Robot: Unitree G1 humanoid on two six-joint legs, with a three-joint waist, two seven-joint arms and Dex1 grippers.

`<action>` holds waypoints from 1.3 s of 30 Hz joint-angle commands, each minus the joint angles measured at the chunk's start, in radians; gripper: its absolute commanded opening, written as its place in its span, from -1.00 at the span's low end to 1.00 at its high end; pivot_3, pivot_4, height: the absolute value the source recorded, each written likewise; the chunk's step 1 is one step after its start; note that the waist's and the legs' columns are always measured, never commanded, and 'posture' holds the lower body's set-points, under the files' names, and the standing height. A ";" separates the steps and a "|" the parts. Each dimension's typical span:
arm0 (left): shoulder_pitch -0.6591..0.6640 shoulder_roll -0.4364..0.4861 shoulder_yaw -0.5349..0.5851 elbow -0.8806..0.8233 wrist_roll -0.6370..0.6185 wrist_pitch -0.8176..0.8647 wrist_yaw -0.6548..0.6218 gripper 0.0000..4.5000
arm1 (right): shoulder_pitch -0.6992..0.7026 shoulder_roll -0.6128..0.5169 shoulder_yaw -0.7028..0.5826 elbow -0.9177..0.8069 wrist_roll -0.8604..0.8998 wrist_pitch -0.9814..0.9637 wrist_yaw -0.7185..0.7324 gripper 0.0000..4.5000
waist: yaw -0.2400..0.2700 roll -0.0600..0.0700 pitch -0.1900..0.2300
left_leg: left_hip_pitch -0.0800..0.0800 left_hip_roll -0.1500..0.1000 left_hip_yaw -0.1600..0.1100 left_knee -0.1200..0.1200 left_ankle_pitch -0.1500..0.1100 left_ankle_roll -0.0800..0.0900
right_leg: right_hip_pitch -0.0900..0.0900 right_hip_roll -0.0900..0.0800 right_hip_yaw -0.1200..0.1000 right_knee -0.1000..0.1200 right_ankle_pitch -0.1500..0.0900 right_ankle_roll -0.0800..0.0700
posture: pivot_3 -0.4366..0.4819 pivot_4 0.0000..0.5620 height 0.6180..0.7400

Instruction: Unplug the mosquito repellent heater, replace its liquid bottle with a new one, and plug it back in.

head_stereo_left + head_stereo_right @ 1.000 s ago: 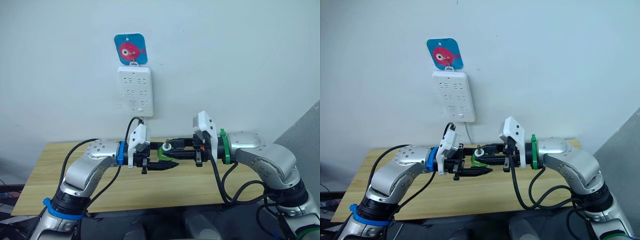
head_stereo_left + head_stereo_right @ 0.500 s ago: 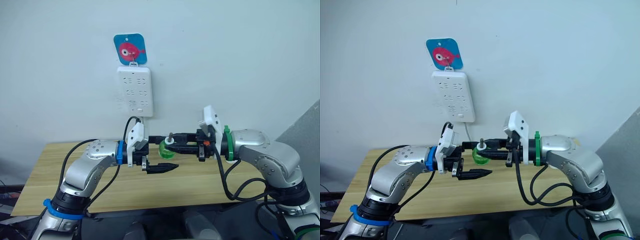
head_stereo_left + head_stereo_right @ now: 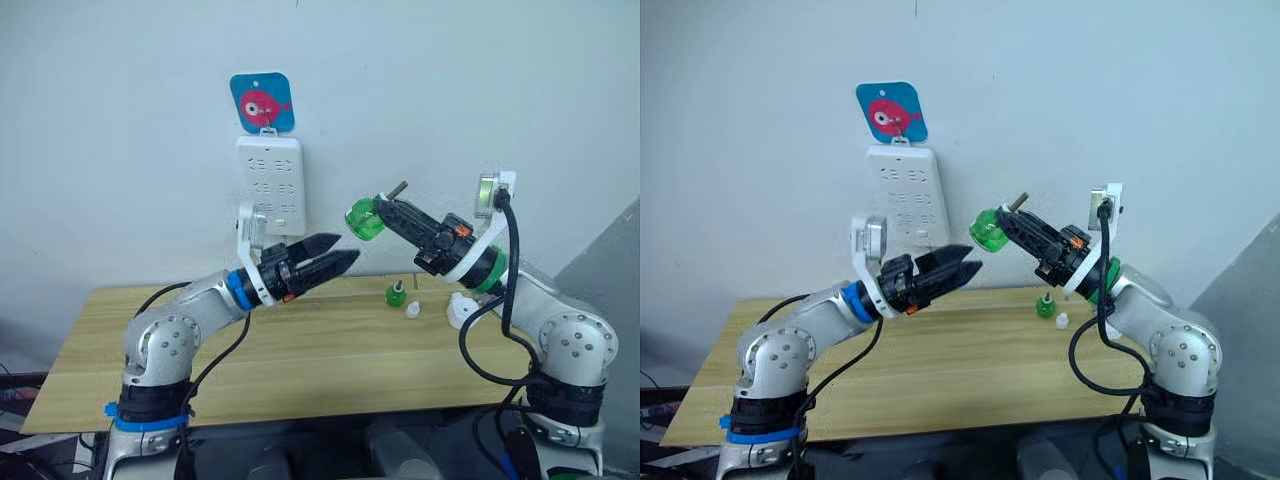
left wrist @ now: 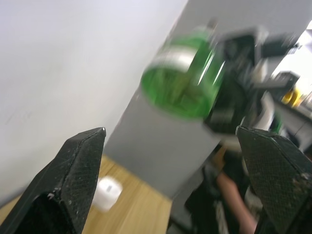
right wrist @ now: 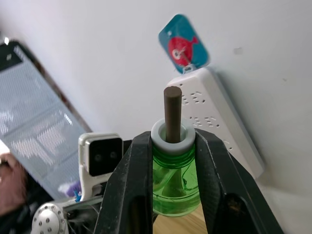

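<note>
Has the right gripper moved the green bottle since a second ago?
Yes. The right gripper has lifted the green bottle from well above the table up beside the power strip.

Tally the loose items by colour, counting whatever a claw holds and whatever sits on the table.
Green: 2, the bottle in the right claw and a small bottle on the table.
White: 2, a small cap and a rounded white piece.
Total: 4.
</note>
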 commanded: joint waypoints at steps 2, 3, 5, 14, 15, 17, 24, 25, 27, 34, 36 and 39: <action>-0.048 -0.034 0.029 -0.023 -0.174 0.043 0.098 1.00 | 0.008 0.022 -0.014 -0.036 0.154 -0.065 -0.117 -0.64 | 0.000 0.001 -0.005 | 0.001 0.000 0.000 0.000 0.000 0.000 | 0.000 0.000 0.000 0.000 0.000 0.000 | -0.49 -0.92 1.00; -0.055 -0.042 0.025 -0.021 -0.194 0.046 0.115 1.00 | 0.012 0.027 -0.009 -0.035 0.192 -0.077 -0.142 -0.64 | -0.001 0.001 -0.006 | 0.001 0.000 0.000 0.000 0.000 0.000 | 0.000 0.000 0.000 0.000 0.000 0.000 | -0.51 -0.94 1.00; -0.065 -0.054 0.017 -0.013 -0.215 0.048 0.149 1.00 | 0.016 0.024 0.001 -0.035 0.254 -0.096 -0.177 -0.64 | -0.001 0.003 -0.009 | 0.001 0.000 0.000 0.000 0.000 0.000 | 0.001 0.000 0.000 0.000 0.000 0.000 | -0.51 -0.94 1.00; -0.101 -0.074 0.003 0.012 -0.305 0.047 0.224 1.00 | 0.042 -0.042 0.055 -0.047 0.410 -0.154 -0.219 -0.64 | -0.001 0.005 -0.014 | 0.001 0.000 0.000 0.000 0.000 0.000 | 0.001 0.000 0.000 0.000 0.000 0.000 | -0.51 -0.95 1.00; -0.102 -0.074 0.001 0.014 -0.315 0.048 0.228 1.00 | 0.044 -0.051 0.061 -0.048 0.416 -0.159 -0.217 -0.64 | -0.001 0.006 -0.015 | 0.001 0.000 0.000 0.000 0.000 0.000 | 0.001 0.000 0.000 0.000 0.000 0.000 | -0.51 -0.95 1.00; -0.103 -0.071 -0.005 0.015 -0.326 0.047 0.232 1.00 | 0.048 -0.066 0.072 -0.049 0.425 -0.168 -0.212 -0.64 | -0.001 0.006 -0.016 | 0.001 0.000 0.000 0.000 0.000 0.000 | 0.001 0.001 0.000 0.000 0.000 0.000 | -0.52 -0.95 1.00; -0.104 -0.074 -0.009 0.027 -0.348 0.037 0.247 1.00 | 0.055 -0.101 0.101 -0.056 0.441 -0.196 -0.193 -0.64 | 0.000 0.007 -0.019 | 0.001 0.000 0.000 0.000 0.000 0.000 | 0.001 0.001 0.001 -0.001 0.000 0.000 | -0.52 -0.95 1.00; -0.105 -0.073 -0.008 0.029 -0.349 0.035 0.247 0.92 | 0.057 -0.105 0.105 -0.057 0.441 -0.199 -0.191 -0.64 | 0.000 0.007 -0.020 | 0.001 0.000 0.000 0.000 0.000 0.000 | 0.001 0.001 0.001 -0.001 0.000 0.000 | -0.52 -0.95 1.00; -0.106 -0.072 -0.008 0.032 -0.352 0.032 0.250 0.72 | 0.058 -0.110 0.111 -0.058 0.442 -0.205 -0.189 -0.64 | 0.000 0.007 -0.021 | 0.001 0.000 0.000 0.000 0.000 0.000 | 0.001 0.001 0.001 -0.001 0.000 0.000 | -0.52 -0.95 1.00; -0.094 -0.067 -0.008 0.033 -0.364 0.032 0.254 0.03 | 0.059 -0.120 0.128 -0.065 0.442 -0.223 -0.186 -0.64 | 0.000 0.007 -0.023 | 0.001 0.000 0.000 0.000 0.000 0.000 | 0.001 0.001 0.001 -0.001 0.000 0.000 | -0.52 -0.94 1.00; -0.093 -0.068 -0.007 0.034 -0.364 0.029 0.257 0.03 | 0.062 -0.125 0.134 -0.068 0.444 -0.225 -0.183 -0.64 | 0.000 0.007 -0.023 | 0.001 0.000 0.000 0.000 0.000 0.000 | 0.001 0.001 0.001 -0.001 0.000 0.000 | -0.52 -0.94 1.00; -0.092 -0.068 -0.008 0.037 -0.357 0.026 0.256 0.03 | 0.065 -0.133 0.144 -0.067 0.444 -0.229 -0.172 -0.64 | 0.000 0.007 -0.023 | 0.001 0.000 0.000 0.000 0.000 0.000 | 0.001 0.001 0.001 -0.001 0.000 0.000 | -0.52 -0.94 1.00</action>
